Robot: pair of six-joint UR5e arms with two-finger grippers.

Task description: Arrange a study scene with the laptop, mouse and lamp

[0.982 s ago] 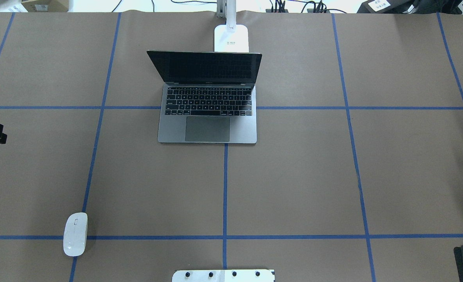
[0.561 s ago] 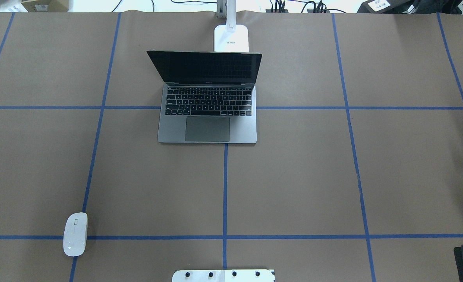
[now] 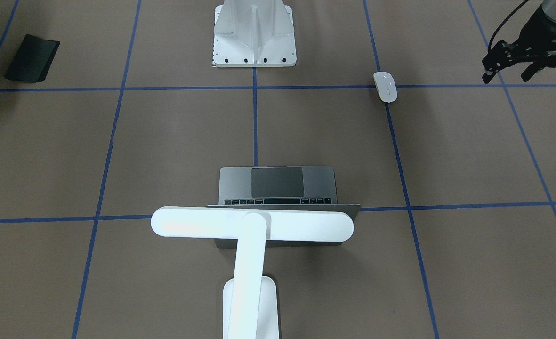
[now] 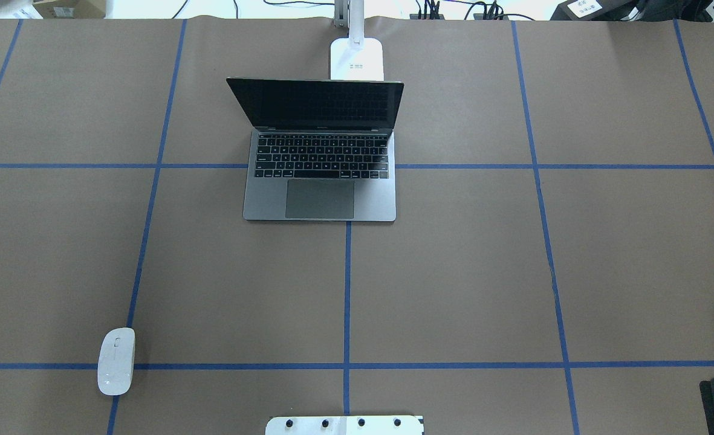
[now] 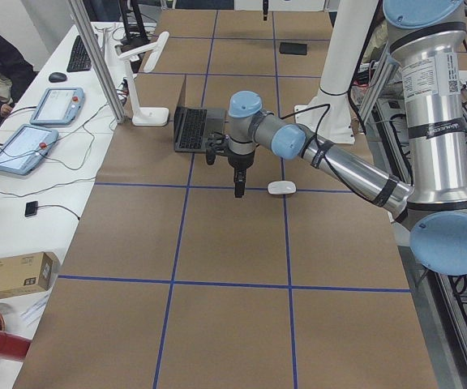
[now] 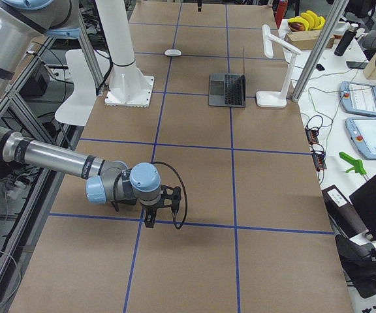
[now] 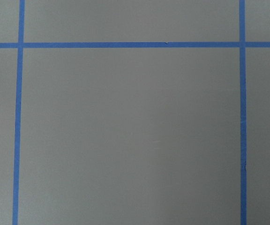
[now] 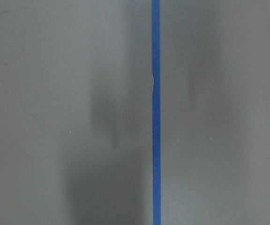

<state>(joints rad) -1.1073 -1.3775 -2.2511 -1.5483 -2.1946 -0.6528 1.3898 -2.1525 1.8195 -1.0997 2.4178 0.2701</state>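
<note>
- Your left gripper (image 3: 505,77) hangs over the left end of the table (image 4: 453,272). Its jaws stand apart with nothing between them. It is near the mouse, but not over it.
- The mouse (image 4: 116,361) lies flat near the robot's edge, on a crossing of blue tape lines, well apart from the laptop. Its long axis runs from the robot's side towards the far side, nearly along the tape, with the far end leaning slightly right. You cannot tell which end is its front.
- The mouse looks like the step in hand. For the next move, bring the left gripper over it, turn the wrist so the fingers close across the narrow width, then carry it beside the laptop. The low, glossy shell may slip, so grip low on its sides.
- The laptop (image 4: 320,181) sits mid-table towards the far edge. It is open, with the dark screen facing the robot and the trackpad edge nearest it. Its long axis runs across the table. It looks placed.
- The lamp (image 3: 252,226) stands just behind the laptop. Its bar reaches over the lid, parallel to the hinge.
- Your right gripper (image 6: 150,218) hangs over bare table at the right end. Only a side view shows it, so you cannot tell how its jaws stand.
</note>
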